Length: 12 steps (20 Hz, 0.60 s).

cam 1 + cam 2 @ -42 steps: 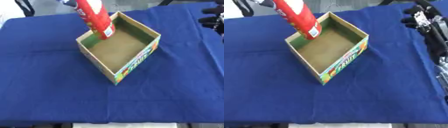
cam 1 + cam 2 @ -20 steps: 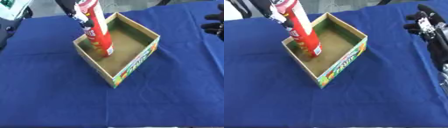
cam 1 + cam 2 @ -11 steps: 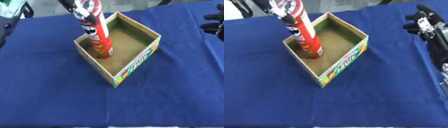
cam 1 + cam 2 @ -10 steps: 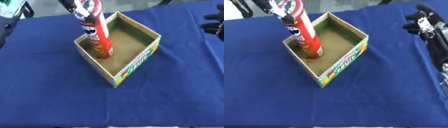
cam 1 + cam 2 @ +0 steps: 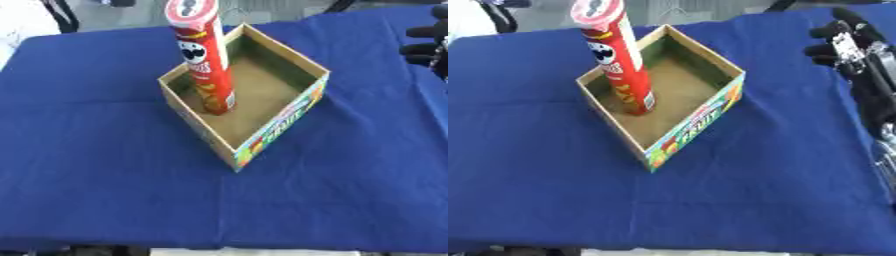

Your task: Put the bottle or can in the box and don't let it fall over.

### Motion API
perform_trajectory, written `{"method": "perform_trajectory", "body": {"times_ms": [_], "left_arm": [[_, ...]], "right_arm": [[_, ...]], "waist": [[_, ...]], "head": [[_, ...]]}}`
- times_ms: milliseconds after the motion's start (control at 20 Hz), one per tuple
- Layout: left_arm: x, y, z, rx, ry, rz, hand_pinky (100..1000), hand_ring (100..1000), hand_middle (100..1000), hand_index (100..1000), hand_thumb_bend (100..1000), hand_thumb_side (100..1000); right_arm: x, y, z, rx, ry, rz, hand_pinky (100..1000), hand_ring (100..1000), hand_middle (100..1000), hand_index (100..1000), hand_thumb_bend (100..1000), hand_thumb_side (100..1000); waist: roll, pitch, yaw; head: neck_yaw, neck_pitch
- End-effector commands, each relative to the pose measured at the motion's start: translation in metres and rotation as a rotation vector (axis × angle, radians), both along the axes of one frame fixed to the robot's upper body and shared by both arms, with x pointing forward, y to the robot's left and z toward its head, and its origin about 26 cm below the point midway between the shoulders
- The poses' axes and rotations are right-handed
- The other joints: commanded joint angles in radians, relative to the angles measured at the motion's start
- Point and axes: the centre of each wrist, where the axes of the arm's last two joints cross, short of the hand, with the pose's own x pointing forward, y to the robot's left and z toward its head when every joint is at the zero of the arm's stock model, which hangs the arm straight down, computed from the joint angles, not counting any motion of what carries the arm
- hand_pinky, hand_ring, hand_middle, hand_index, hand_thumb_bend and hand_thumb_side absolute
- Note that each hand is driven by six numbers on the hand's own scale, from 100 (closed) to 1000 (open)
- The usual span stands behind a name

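Since half a second ago the left hand has gone from the can [image 5: 205, 60]: it was held round the top then, and now it is not seen in either view. The can has been left alone. It stands upright on the floor of the box [image 5: 271, 127], left of the middle, clear of the walls. Its lid is well above the rim, because the can is much taller than the box is deep. Nothing is touching it.

No wall is against it to stop its foot from sliding. A tall, thin can like this tips easily, so a bump to the box or to the cloth could still knock it over.

The box is open at the top and lies turned at a slant on the blue cloth [image 5: 105, 175] that covers the desk. Bright pictures are printed on its near wall.

The right hand [image 5: 846, 42] is seen at the right edge, well apart from the box. Its fingers are loose and partly bent, and nothing is held in it. It is kept away so the can is not bumped.

The job looks done, as the can is in the box and has not fallen.
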Motion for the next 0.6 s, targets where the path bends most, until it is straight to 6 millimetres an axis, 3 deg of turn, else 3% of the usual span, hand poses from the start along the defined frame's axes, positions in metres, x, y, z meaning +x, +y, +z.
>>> {"method": "perform_trajectory", "body": {"times_ms": [50, 300, 350, 600], "left_arm": [[-0.018, 0.03, 0.016, -0.051, -0.062, 0.07, 413, 615, 662, 771, 475, 498], [-0.029, 0.056, 0.001, -0.123, -0.059, 0.138, 411, 615, 671, 767, 373, 561], [-0.031, 0.061, -0.002, -0.142, -0.057, 0.15, 410, 614, 665, 768, 315, 595], [-0.043, 0.076, -0.013, -0.242, -0.056, 0.187, 406, 615, 660, 785, 199, 700]], "right_arm": [[-0.003, -0.004, 0.01, -0.02, -0.035, -0.013, 840, 766, 785, 992, 100, 781], [-0.004, -0.005, 0.01, -0.012, -0.043, -0.02, 839, 766, 785, 991, 100, 780], [-0.004, -0.005, 0.01, -0.01, -0.046, -0.02, 839, 767, 785, 990, 100, 778], [-0.004, -0.005, 0.012, -0.004, -0.059, -0.02, 839, 767, 786, 988, 100, 775]], "waist": [[-0.008, -0.025, 0.005], [-0.024, -0.03, 0.016], [-0.028, -0.032, 0.019], [-0.044, -0.036, 0.029]], "head": [[-0.004, -0.009], [-0.003, -0.017], [-0.003, -0.018], [-0.001, -0.02]]}}
